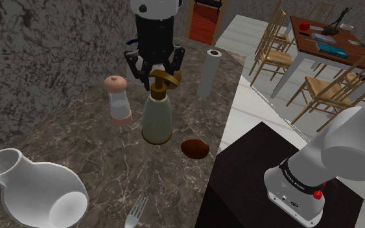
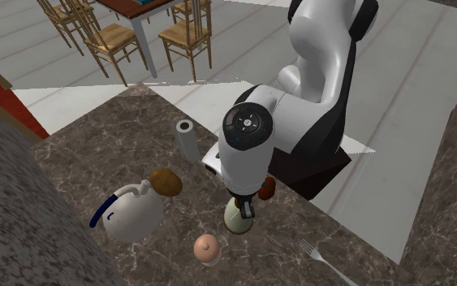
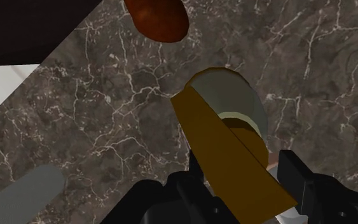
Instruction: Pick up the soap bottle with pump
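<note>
Fingers (image 3: pixel 296 181) flank the gold pump (image 3: pixel 228 153) atop the soap bottle (image 1: pixel 157 118).

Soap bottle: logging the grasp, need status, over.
Gripper open, straddling the gold pump head. Soap bottle upright on the marble counter, not yet held. Pink-capped shaker beside it, apart.

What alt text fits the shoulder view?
Open black gripper straddles the gold pump of an upright pale soap bottle on a dark marble counter. Nearby: pink-capped shaker, white roll, brown lump, tipped white vase, fork.
</note>
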{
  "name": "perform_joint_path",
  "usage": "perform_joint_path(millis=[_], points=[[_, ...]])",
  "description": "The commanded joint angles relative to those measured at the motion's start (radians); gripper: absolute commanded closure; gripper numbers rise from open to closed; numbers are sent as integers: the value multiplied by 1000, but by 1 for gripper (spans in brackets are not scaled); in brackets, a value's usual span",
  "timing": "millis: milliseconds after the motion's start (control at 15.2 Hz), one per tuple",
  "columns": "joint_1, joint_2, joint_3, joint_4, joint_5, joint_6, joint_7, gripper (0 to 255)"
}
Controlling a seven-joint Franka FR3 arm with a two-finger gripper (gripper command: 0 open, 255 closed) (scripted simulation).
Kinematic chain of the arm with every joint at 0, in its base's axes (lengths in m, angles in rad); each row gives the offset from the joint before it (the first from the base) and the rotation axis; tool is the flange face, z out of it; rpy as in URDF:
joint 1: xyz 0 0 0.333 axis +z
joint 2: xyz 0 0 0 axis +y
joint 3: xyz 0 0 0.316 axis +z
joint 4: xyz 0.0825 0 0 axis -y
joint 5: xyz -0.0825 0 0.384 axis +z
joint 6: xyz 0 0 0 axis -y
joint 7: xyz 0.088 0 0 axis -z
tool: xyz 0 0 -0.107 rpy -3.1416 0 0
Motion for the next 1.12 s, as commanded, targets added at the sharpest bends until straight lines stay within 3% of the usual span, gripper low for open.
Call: perform_joint_path(millis=[0,1056], points=[[0,0,0,13,1,-13,-1,255],[1,17,2,221,-9,-207,9,255]])
